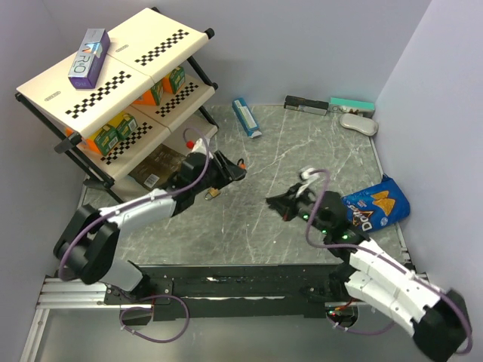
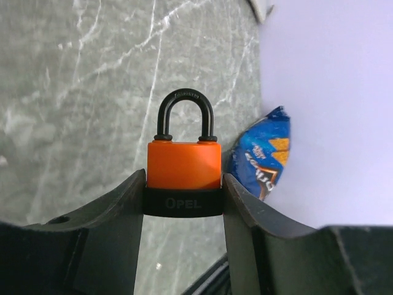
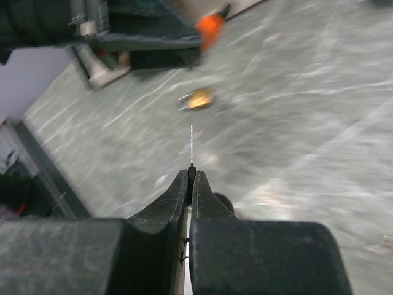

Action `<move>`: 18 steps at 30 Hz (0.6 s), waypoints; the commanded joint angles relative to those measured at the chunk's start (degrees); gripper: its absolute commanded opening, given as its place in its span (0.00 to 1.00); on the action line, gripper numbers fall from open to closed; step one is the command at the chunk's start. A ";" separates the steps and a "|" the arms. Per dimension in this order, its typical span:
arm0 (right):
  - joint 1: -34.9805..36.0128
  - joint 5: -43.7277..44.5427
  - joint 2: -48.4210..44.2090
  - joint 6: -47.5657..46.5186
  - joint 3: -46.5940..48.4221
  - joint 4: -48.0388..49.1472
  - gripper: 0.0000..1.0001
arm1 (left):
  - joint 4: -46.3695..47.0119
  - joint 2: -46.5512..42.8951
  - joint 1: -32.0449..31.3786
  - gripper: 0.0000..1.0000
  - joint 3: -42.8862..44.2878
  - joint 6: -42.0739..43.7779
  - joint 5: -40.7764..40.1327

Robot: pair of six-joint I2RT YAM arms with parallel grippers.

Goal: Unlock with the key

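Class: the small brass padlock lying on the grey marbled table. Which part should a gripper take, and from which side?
Take the small brass padlock by its blocky body, coming down from above. It appears to lie flat on the grey table, so only the body's side edges give opposing faces to pinch; the thin shackle would probably slip out.

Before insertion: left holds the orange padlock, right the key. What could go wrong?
1. The right gripper pinches the key at its tips; the thin blade may twist or slip under push.
2. The left gripper clamps the orange padlock only at its black base, so a push could tilt it.
3. The blade points nearer the small brass padlock; it could miss the orange one.
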 commanded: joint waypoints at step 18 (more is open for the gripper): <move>23.41 27.40 27.42 10.87 15.95 6.46 0.00 | 15.25 -15.01 -5.63 0.01 -18.66 -17.92 -20.40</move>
